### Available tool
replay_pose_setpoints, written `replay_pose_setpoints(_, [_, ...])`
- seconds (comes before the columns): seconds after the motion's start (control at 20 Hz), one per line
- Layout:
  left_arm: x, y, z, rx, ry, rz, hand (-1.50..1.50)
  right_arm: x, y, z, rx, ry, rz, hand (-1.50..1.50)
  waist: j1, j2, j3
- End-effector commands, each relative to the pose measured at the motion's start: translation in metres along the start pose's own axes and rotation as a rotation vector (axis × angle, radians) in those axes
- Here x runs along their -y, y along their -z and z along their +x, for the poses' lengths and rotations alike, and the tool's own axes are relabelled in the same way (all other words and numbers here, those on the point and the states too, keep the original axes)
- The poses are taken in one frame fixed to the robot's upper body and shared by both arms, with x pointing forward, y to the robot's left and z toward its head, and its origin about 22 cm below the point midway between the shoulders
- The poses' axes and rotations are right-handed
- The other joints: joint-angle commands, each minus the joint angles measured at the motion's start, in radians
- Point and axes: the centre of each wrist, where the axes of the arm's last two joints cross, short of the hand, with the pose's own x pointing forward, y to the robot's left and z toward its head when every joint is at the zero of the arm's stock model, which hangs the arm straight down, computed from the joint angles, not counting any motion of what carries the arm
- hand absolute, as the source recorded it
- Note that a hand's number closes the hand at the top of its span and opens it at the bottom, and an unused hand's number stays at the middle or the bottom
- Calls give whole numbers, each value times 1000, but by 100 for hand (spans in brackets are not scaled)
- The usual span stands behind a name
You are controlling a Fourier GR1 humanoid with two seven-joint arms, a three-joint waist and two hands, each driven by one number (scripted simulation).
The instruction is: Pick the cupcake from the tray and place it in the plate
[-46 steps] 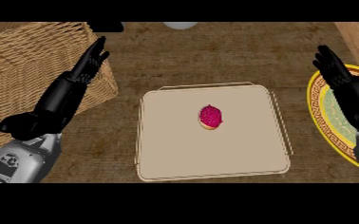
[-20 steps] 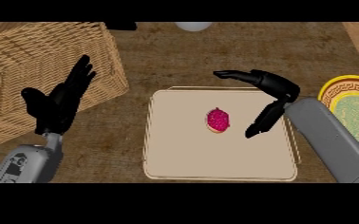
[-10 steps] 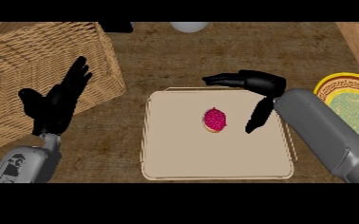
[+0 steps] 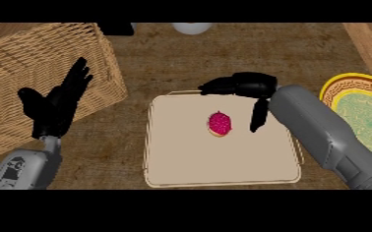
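A beige square tray (image 4: 218, 167) lies on the brown tabletop (image 4: 218, 54), just below the centre of the head view. The cupcake (image 4: 219, 123), pink-red on top with a pale rim at its base, sits on the tray a little above the tray's middle, toward its 12 o'clock part.

The right hand (image 4: 247, 86) hangs over the tray's upper edge, at 1 o'clock from the cupcake, with its grey forearm running off toward 4 o'clock. Its fingers are relaxed and spread rather than closed: the fingers point toward 9 o'clock above the cupcake, and the thumb (image 4: 257, 115) reaches straight down just to the right of the cupcake, at its 3 o'clock side. The thumb does not touch the cupcake; the hand holds nothing.

The left hand (image 4: 54, 108) shows at 9 o'clock in the view, released and still, fingers straight and pointing up toward 1 o'clock, lying over the edge of a wicker basket (image 4: 51, 54) that fills the upper left corner.

The plate (image 4: 341, 91), with a yellow patterned rim and green middle, is at the right edge, at 3 o'clock from the tray and partly hidden behind the right forearm. A white round object (image 4: 193, 27) sits at 12 o'clock, cut by the top of the scene.
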Motion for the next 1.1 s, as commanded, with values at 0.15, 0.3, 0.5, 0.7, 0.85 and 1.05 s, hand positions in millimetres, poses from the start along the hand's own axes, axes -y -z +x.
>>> replay_pose_setpoints(0.15, [0,3,-19,-80,-19,1,0,-2,38,5,43,-22,152,-150,-10,6,-10])
replay_pose_setpoints(0.3, [-6,6,-23,-79,-8,-2,0,-13,36,-5,15,-27,170,-150,-9,9,-10])
replay_pose_setpoints(0.5, [5,-16,-39,-81,-7,13,0,-6,47,3,11,-37,196,-150,-12,2,-11])
replay_pose_setpoints(0.7, [8,-3,-14,-81,-7,31,0,-16,59,5,7,-64,171,-150,-20,0,-10])
replay_pose_setpoints(0.85, [7,-8,-24,-72,35,19,0,-28,38,-9,3,-81,164,-150,-19,2,-10])
replay_pose_setpoints(1.05, [-8,-9,-13,-90,-10,15,0,-34,71,2,-1,-123,217,-150,-11,3,-10])
